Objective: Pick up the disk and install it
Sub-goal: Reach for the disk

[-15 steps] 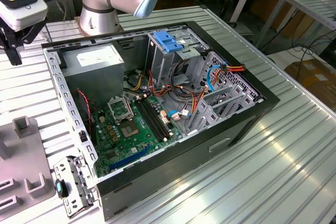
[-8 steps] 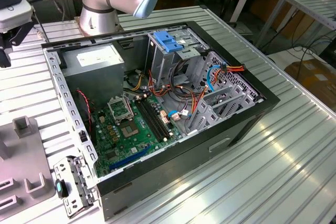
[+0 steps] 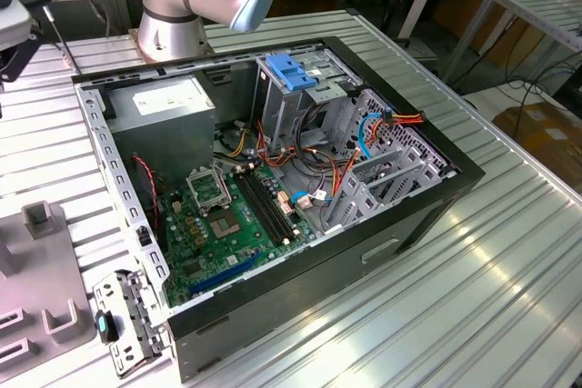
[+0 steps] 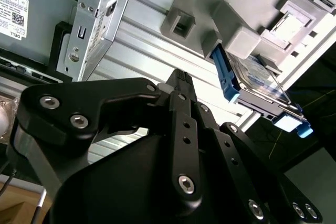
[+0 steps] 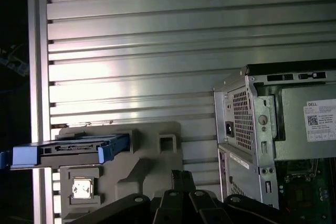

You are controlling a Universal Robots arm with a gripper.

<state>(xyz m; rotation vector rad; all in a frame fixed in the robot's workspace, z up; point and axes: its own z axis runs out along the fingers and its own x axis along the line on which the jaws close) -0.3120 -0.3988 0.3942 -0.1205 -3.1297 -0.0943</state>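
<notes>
Second wrist view: my black hand point(image 4: 178, 77) is clenched on nothing, apart from the flat silver-metal disk with blue plastic rails point(image 4: 261, 83), which is set on edge in a grey holder point(image 4: 236, 35) on the worktop point(image 4: 142, 51). I judge it stiff, dense and shock-sensitive; pinch its flat faces.

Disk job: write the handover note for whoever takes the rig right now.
Gripper: shut, holding nothing, apart from the disk in the first wrist view.
Disk: slotted in the grey holder on the ribbed table, outside the open computer case.
Done: nothing that shows; the disk is not yet gripped.
Left: the pick-up and the install, both.
</notes>
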